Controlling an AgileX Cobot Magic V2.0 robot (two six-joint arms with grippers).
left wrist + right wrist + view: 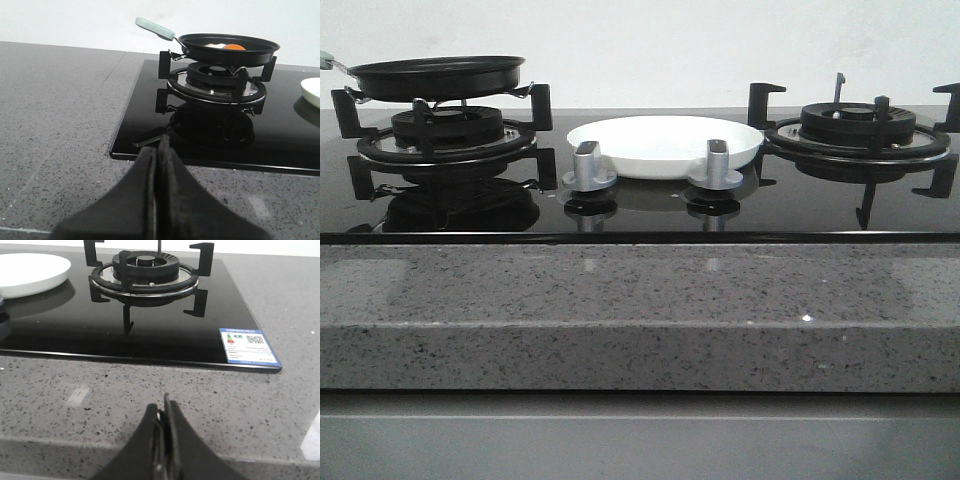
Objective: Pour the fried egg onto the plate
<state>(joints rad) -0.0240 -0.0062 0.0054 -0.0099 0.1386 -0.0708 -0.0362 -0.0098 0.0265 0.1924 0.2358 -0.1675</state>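
In your front view, the pan [437, 75] sits on the left burner [445, 135] and the plate [665, 146] lies empty on the glass hob [640, 210] between the two burners, behind two knobs [588, 167]; no arms show here.

Your left wrist view shows the left gripper [157, 150] closed on nothing over the stone counter [55, 115], with the egg [220, 46] lying in the pan.

Your right wrist view shows the right gripper [164, 412] also closed and empty, facing the right burner [147, 272] and a label [247, 345].
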